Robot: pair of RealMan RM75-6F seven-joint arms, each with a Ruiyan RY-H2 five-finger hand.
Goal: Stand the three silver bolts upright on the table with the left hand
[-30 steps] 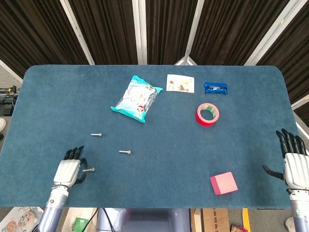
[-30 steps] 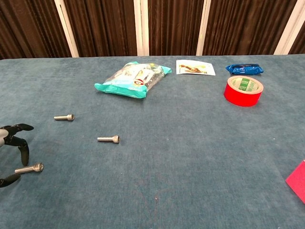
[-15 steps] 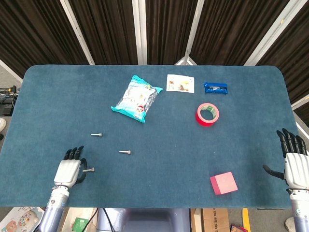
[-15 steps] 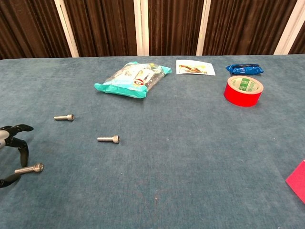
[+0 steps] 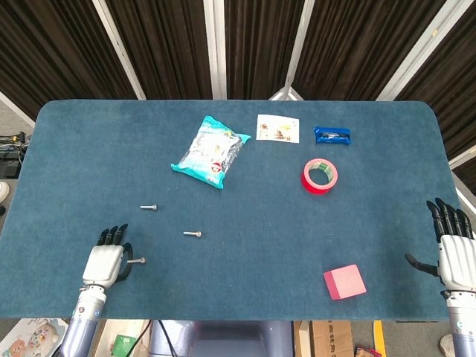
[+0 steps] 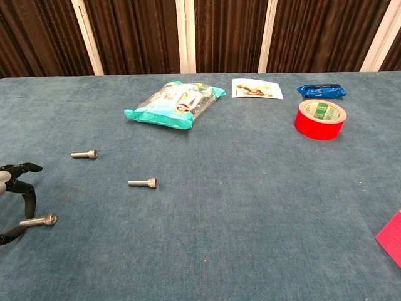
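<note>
Left fingers closed a little since prior frame, 3 bolts (image 5: 137,261) (image 5: 193,234) (image 5: 149,207) lying flat, left robot hand (image 5: 105,262) closed on nearest, right robot hand (image 5: 451,254) open.

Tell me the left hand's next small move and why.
Probably lift the nearest bolt. All three bolts lie flat, and the left hand already brackets this one's shank, finger and thumb closed on it. The other two bolts lie farther off.

The head view looks steeply down from high above the near edge, taking in the whole blue counter (image 5: 297,223). The chest view sits low and close, facing across the counter toward the dark curtains (image 6: 219,34). Both share the counter's middle and far part.
</note>
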